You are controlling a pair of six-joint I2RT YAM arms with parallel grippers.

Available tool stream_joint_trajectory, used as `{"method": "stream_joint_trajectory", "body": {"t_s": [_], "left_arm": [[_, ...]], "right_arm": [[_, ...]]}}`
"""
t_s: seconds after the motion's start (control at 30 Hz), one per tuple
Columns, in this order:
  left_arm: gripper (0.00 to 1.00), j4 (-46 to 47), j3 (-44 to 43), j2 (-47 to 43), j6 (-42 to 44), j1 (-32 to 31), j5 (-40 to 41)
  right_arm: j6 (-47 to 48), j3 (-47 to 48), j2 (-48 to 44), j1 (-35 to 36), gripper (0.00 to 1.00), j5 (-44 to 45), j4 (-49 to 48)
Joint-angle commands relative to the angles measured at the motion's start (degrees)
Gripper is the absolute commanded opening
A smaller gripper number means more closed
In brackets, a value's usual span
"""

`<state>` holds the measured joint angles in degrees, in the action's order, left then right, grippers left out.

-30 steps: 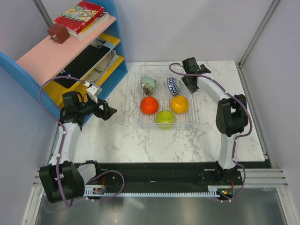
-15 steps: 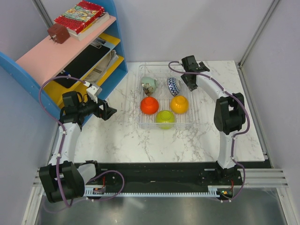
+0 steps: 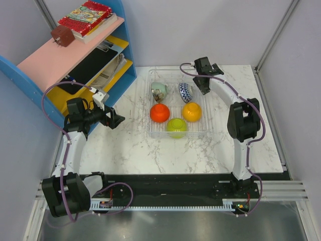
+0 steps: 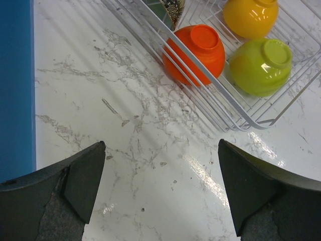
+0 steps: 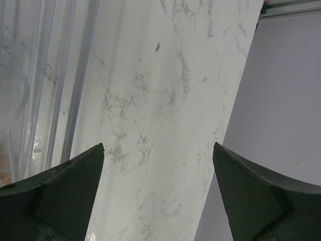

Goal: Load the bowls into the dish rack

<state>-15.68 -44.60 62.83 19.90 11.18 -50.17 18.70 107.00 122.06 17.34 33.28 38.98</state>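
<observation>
The clear dish rack (image 3: pixel 150 103) stands at the back middle of the marble table and holds all the bowls. The pale green, brown-patterned one (image 3: pixel 159 90) and the blue-and-white one (image 3: pixel 185 92) stand on edge in the far row. Nearer, rim down, lie the red-orange (image 3: pixel 159 113), orange-yellow (image 3: pixel 192 111) and yellow-green (image 3: pixel 176 127) bowls. In the left wrist view the red-orange bowl (image 4: pixel 195 52) and the yellow-green bowl (image 4: pixel 261 65) sit behind the rack's rim (image 4: pixel 215 108). My left gripper (image 3: pixel 119 120) (image 4: pixel 160 165) hangs open over bare marble left of the rack. My right gripper (image 3: pixel 201 86) (image 5: pixel 158 165) is open and empty at the rack's far right corner.
A blue-and-pink shelf unit (image 3: pixel 75 55) fills the back left, with books (image 3: pixel 85 17) on top; its blue side (image 4: pixel 15 85) is close on the left gripper's left. A grey wall (image 5: pixel 286 100) rises just beyond the right gripper.
The right gripper has drifted slightly back along the rack's far right corner. The left arm and the bowls have not moved.
</observation>
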Motion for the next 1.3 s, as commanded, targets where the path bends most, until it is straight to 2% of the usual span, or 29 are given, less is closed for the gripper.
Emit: {"method": "stream_joint_trajectory", "body": {"t_s": [0.0, 0.13, 0.53, 0.8, 0.9, 1.0, 1.17, 1.27], "left_arm": [[1.00, 1.62, 0.13, -1.22, 0.23, 0.25, -2.30], [1.00, 1.62, 0.13, -1.22, 0.23, 0.16, -2.39], [1.00, 1.53, 0.21, -1.30, 0.23, 0.25, -2.30], [1.00, 1.53, 0.13, -1.30, 0.23, 0.33, -2.30], [1.00, 1.62, 0.04, -1.39, 0.23, 0.25, -1.95], [1.00, 1.53, -0.05, -1.74, -0.12, 0.25, -1.42], [1.00, 1.53, -0.14, -2.36, -0.39, 0.25, -0.45], [1.00, 1.44, -0.05, -2.45, -0.30, 0.25, -0.36]], "right_arm": [[-3.67, 1.02, 3.54, 1.82, 0.97, -9.36, -1.80], [-3.93, 1.37, 3.62, 1.99, 0.97, -11.21, -1.80], [-4.72, 1.72, 3.36, 1.99, 0.97, -8.15, -2.24], [-5.95, -3.02, -7.26, 2.08, 0.97, -6.47, 1.61], [-7.44, -4.08, -12.89, 1.99, 0.97, -9.71, 6.34], [-9.38, -4.70, -19.47, 2.08, 0.97, -18.31, 10.83], [-9.56, -9.35, -32.75, 2.08, 0.98, -34.73, 11.64], [-7.90, -12.16, -38.37, 2.08, 0.98, -39.32, 11.12]]}}
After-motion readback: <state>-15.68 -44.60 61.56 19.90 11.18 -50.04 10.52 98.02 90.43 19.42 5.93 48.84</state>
